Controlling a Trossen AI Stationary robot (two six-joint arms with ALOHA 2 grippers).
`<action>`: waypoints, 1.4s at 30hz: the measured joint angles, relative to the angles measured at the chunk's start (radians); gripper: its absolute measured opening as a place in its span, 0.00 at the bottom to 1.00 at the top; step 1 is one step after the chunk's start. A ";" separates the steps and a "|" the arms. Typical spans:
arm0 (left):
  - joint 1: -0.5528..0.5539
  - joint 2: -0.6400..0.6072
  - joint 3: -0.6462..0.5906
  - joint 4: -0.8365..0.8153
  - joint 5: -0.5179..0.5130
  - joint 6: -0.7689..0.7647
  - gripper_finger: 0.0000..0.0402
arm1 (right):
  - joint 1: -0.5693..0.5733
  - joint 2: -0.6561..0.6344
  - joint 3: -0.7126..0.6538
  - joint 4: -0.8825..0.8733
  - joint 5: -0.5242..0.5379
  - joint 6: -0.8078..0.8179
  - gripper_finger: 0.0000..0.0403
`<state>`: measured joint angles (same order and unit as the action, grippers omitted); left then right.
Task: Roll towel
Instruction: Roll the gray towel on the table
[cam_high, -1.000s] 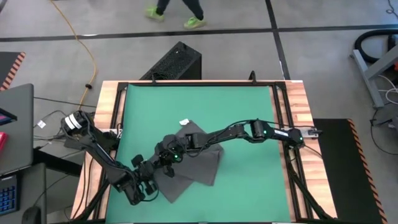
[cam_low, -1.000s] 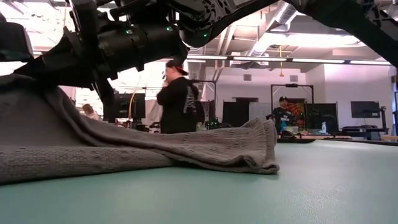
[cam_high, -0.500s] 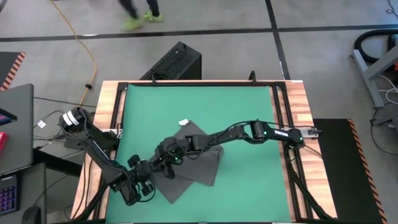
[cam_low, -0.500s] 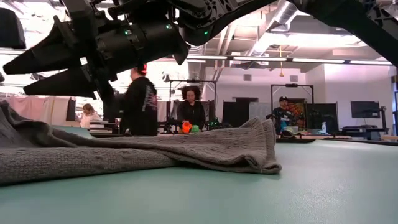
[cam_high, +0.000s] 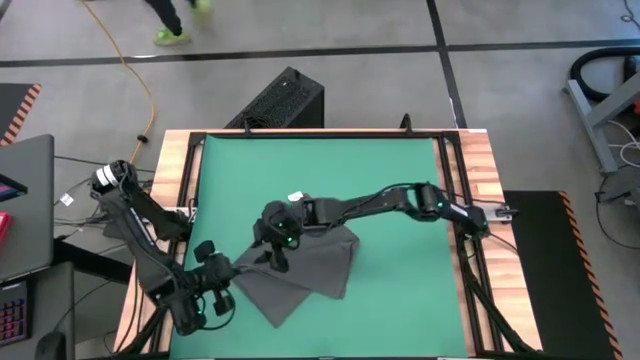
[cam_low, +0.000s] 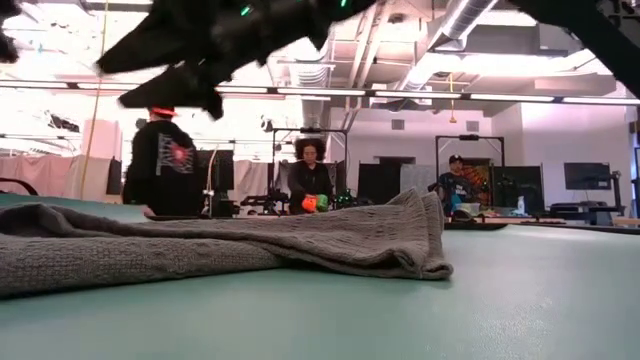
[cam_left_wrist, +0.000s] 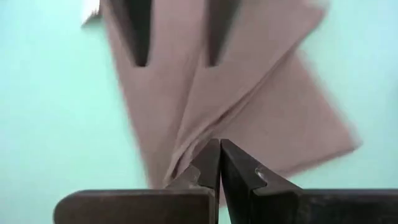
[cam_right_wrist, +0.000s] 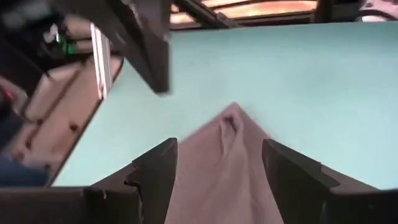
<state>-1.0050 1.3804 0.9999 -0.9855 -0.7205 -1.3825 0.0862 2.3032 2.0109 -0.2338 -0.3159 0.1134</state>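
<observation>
The limp dark grey cloth towel (cam_high: 305, 268) is draping softly (best pinched at a corner); the left gripper (cam_left_wrist: 219, 163) is shut on nothing above it, the right gripper (cam_right_wrist: 217, 163) is hanging released.

Towel (cam_low: 250, 245) rumpled flat on green mat (cam_low: 480, 310); people (cam_low: 165, 170) behind.

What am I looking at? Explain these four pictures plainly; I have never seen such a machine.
This is a robot with two dark arms at a table, each ending in a two-finger hand. One picture looks straight down, one looks level across the tabletop into a room with people, and two come from wrist cameras. On the green mat lies a rumpled grey towel. The left hand is shut but empty, above the towel. The right hand hangs open over the towel, holding nothing.
</observation>
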 joint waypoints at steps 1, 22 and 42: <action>-0.009 0.001 0.007 0.014 -0.042 0.007 0.00 | 0.000 -0.028 0.000 -0.056 0.000 -0.032 0.64; 0.011 0.322 -0.038 0.489 -0.052 0.178 0.00 | 0.356 -0.393 -0.470 -0.632 0.303 -0.405 0.55; 0.054 0.321 -0.038 0.509 -0.019 0.309 0.00 | 0.368 -0.367 -0.713 -0.187 0.476 -0.444 0.55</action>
<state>-0.9511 1.7012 0.9615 -0.4767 -0.7399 -1.0732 0.4544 1.9366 1.2976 -0.4206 0.1596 -0.3311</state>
